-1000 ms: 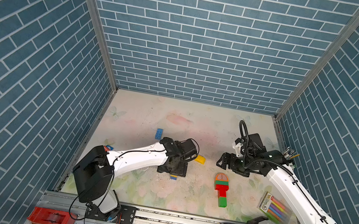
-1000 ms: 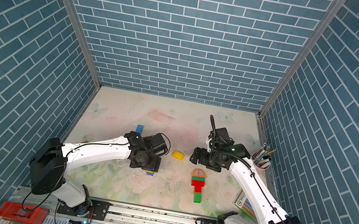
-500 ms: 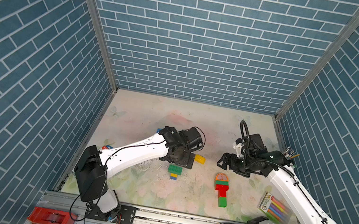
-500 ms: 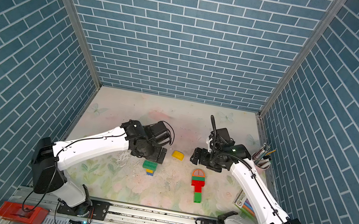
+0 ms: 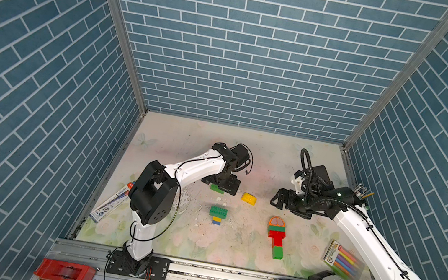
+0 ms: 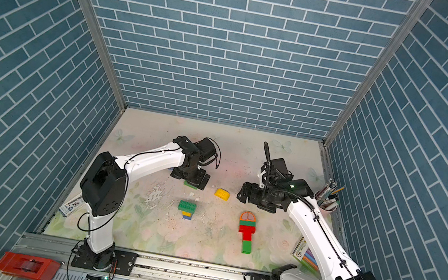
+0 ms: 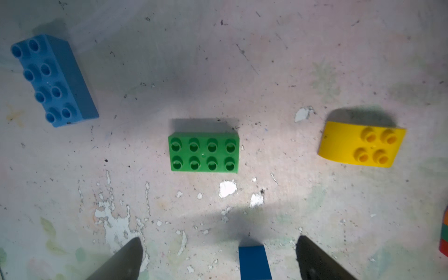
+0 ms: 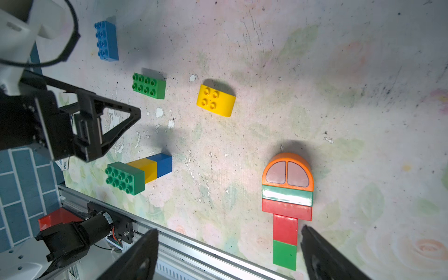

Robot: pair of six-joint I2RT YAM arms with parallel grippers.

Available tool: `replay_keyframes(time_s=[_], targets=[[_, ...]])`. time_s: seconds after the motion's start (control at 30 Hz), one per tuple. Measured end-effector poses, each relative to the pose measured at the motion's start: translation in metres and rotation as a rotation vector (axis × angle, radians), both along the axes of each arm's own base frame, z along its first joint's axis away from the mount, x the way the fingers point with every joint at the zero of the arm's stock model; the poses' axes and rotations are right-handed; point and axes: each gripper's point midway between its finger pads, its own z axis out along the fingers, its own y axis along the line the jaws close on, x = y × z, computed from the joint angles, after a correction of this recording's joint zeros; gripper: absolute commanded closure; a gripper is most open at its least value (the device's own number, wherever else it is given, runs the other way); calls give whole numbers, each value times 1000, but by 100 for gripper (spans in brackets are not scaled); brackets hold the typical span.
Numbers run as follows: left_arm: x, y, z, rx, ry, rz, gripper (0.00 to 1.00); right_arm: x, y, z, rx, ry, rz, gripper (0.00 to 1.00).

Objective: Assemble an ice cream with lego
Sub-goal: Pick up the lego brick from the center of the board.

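Leaving the stack [image 5: 217, 216], left hand [image 7: 218, 244] now hovers, seemingly, above green brick [image 7: 204, 152].

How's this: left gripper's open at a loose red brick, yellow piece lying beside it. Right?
One slip: the brick is green, not red. The left wrist view shows it plainly, lying loose just ahead of the open left gripper, with the yellow piece beside it and not touching it.
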Motion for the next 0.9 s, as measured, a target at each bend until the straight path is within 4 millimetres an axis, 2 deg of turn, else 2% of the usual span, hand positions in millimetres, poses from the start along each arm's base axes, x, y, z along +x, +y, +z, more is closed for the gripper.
replay_keyframes(time_s=[0.17, 0.33, 0.47, 0.7, 0.9], targets=[[25, -2, -15, -38, -26, 4, 5, 4, 2, -1, 10, -1, -2, 7], [34, -7, -33, -49, -24, 3, 8, 6, 2, 0, 20, -4, -6, 7], [35, -6, -45, -40, -17, 12, 9, 8, 1, 1, 24, -6, -12, 7], [33, -1, -55, -29, -19, 24, 10, 9, -1, 1, 28, -5, -22, 7], [31, 1, -64, -30, -16, 37, 18, 10, -3, 2, 33, -4, -29, 7]])
